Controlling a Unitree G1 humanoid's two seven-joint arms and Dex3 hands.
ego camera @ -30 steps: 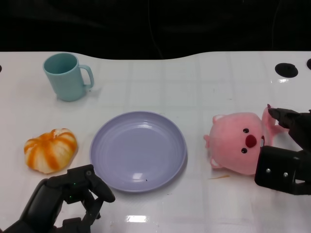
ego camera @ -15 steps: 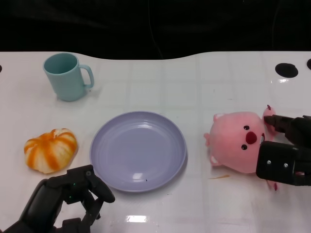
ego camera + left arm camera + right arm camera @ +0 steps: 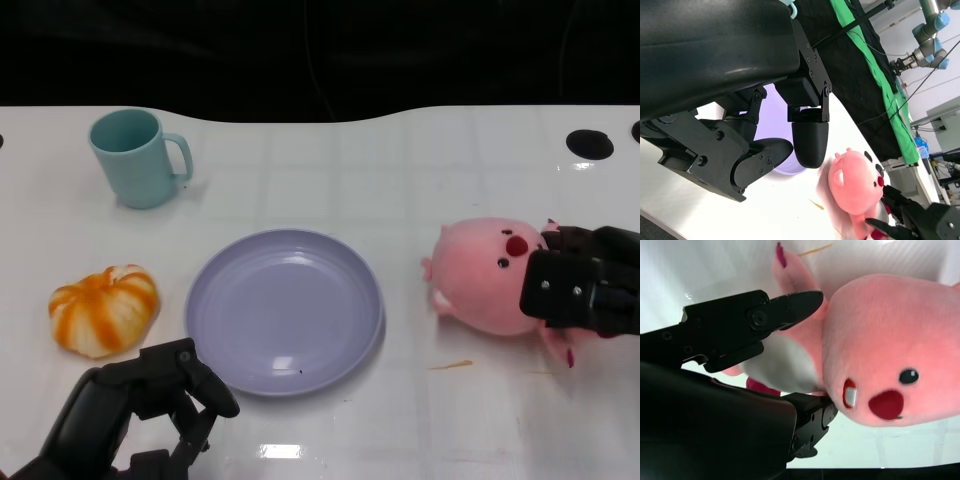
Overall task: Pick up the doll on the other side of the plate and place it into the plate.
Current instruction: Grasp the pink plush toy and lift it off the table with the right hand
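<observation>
Item: pink plush doll (image 3: 485, 278). Location: on the white counter (image 3: 400, 170), to the right of the plate and apart from its rim. It lies tipped, face turned up and toward the far side, white belly toward the right hand. It appears not yet lifted clear of the counter.

Item: right hand (image 3: 580, 285). Location: right edge of the scene, against the doll's body. The right wrist view shows one finger (image 3: 790, 307) laid over the doll's flank and another part of the hand under its chin side, so the soft body sits pinched between them. Judged a grip on the torso and not on the head, since the narrower torso gives the fingers something to close around.

Item: lavender plate (image 3: 285, 310). Location: centre of the counter, nothing in it. It is the destination; the carry would run leftward over its right rim.

Item: left hand (image 3: 150, 400). Location: near left corner, just short of the plate's near-left rim. Fingers curled in, holding nothing; judged parked out of the way.

Item: orange-and-white pumpkin toy (image 3: 105, 308). Location: left of the plate, apart from it. Not part of the task.

Item: teal mug (image 3: 138, 157). Location: far left, upright, handle to the right. Not part of the task.
</observation>
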